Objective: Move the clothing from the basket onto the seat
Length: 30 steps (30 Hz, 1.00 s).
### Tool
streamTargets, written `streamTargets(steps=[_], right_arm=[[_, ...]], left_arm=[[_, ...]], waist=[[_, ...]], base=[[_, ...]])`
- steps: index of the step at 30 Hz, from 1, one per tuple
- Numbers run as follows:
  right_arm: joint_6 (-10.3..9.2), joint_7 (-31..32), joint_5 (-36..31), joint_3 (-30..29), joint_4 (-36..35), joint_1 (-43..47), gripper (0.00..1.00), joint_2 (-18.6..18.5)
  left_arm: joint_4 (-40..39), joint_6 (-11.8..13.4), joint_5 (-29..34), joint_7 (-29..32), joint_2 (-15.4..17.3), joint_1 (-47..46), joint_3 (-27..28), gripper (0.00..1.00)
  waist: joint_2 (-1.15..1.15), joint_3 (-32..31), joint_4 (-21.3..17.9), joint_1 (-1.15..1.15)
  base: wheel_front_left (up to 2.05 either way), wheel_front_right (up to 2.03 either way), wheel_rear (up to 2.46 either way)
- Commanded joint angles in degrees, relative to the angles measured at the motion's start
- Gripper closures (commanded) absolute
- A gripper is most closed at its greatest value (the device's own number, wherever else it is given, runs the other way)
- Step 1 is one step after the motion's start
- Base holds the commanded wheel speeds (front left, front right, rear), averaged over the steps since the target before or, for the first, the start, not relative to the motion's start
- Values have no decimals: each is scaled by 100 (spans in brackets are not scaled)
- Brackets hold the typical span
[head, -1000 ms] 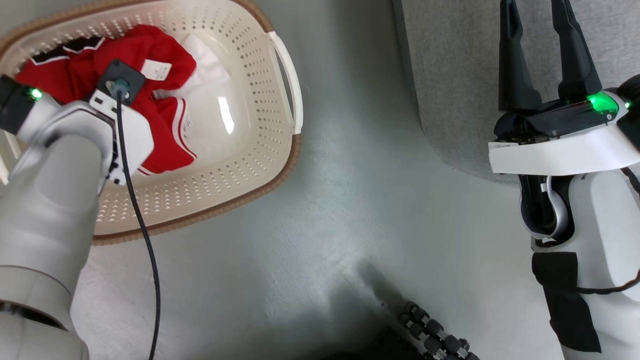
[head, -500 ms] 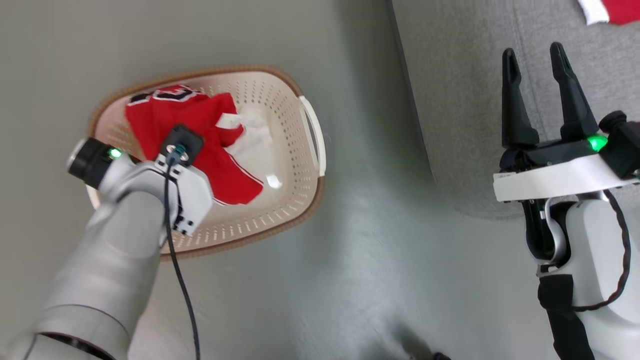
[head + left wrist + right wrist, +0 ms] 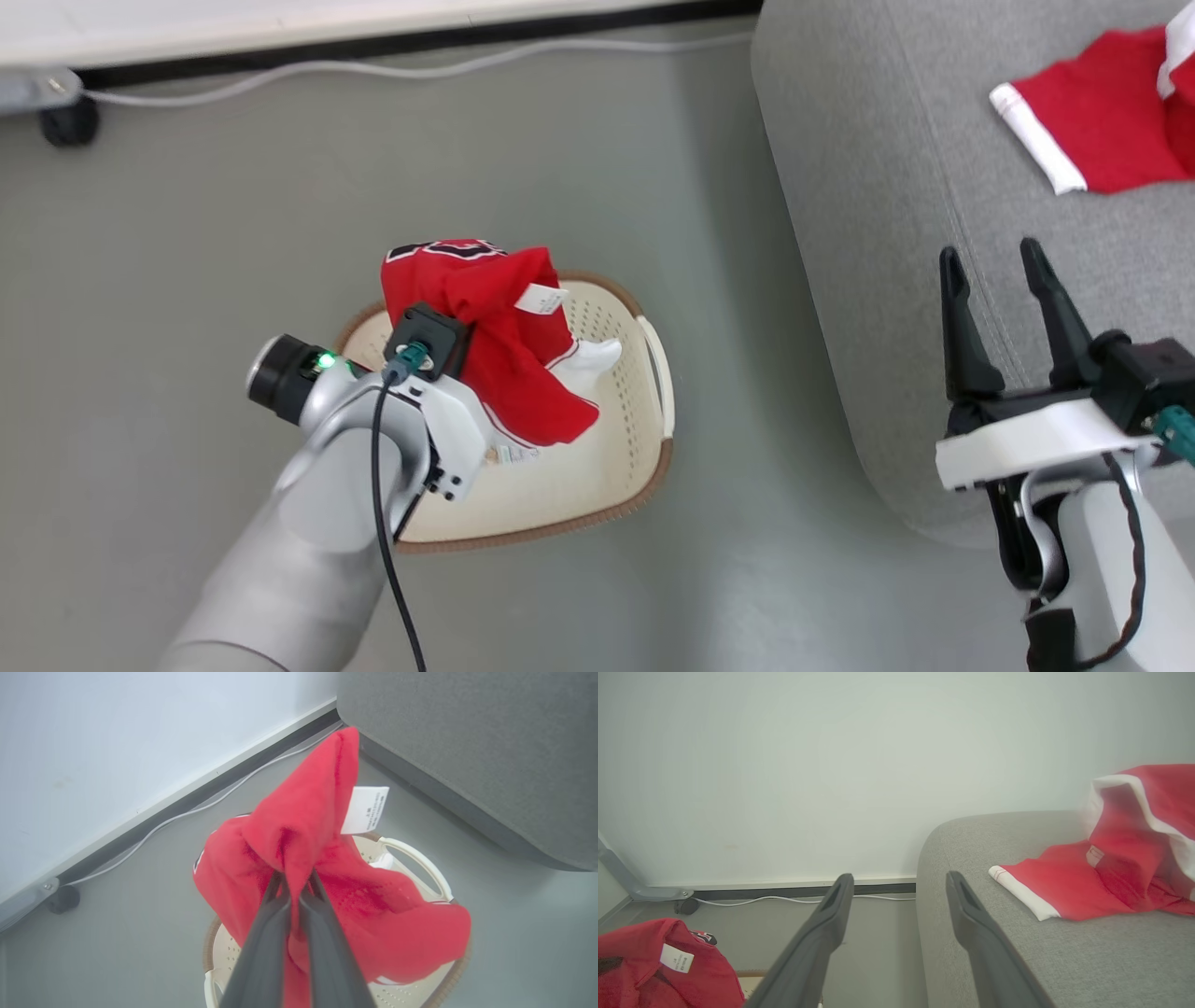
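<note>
The left gripper (image 3: 293, 884) is clamping a fold of a red jersey (image 3: 336, 868) between its two dark fingers, which are pressing together. In the head view those fingertips are hiding under the cloth and behind the wrist block. The jersey is hanging bunched over the basket (image 3: 560, 527), with a white care label (image 3: 364, 809) sticking out near its top. Whether its lower hem is touching the basket floor is hard to make out. The jersey and the left forearm are covering much of the basket, and one white side handle (image 3: 665, 373) is showing on the seat side. Inside, one white piece (image 3: 590, 355) is peeking out from behind the jersey, mostly covered.

The right gripper (image 3: 990, 257) is hovering with its two fingers spread apart and gripping nothing, over the near edge of the grey seat (image 3: 868, 233).

Farther back on the seat, a red garment (image 3: 1102, 131) with a white band is lying bunched up. The picture edge is cutting it off, so whether it is one piece or two cannot be told.

Beyond, one white cable (image 3: 420, 70) is running along the dark baseboard, with one black caster (image 3: 65, 121) beside it.
</note>
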Motion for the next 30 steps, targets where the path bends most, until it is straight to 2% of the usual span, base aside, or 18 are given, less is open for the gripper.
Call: streamTargets(steps=[1,9,17,23,30], right_arm=[[18,-34,-18,94,-55,166,0,-76],[18,-34,-85,105,154,601,0,-147],[18,-34,-105,61,257,913,0,-137],[18,-34,-115,45,275,1016,0,-108],[18,-34,-112,66,294,1069,0,-73]], left_arm=[[-301,27,-149,-74,87,136,39,100],[-1280,364,-803,-75,85,751,-309,100],[-2265,687,-1200,-76,85,1095,-264,100],[-2960,701,-1271,-76,177,1255,-112,100],[-3639,537,-1424,-47,397,1388,2,100]], waist=[[0,-518,291,0],[0,-1233,530,0],[0,-1727,711,0],[0,-1868,822,0],[0,-1907,881,0]], base=[[0,0,0],[0,0,0],[0,0,0],[0,0,0],[0,0,0]])
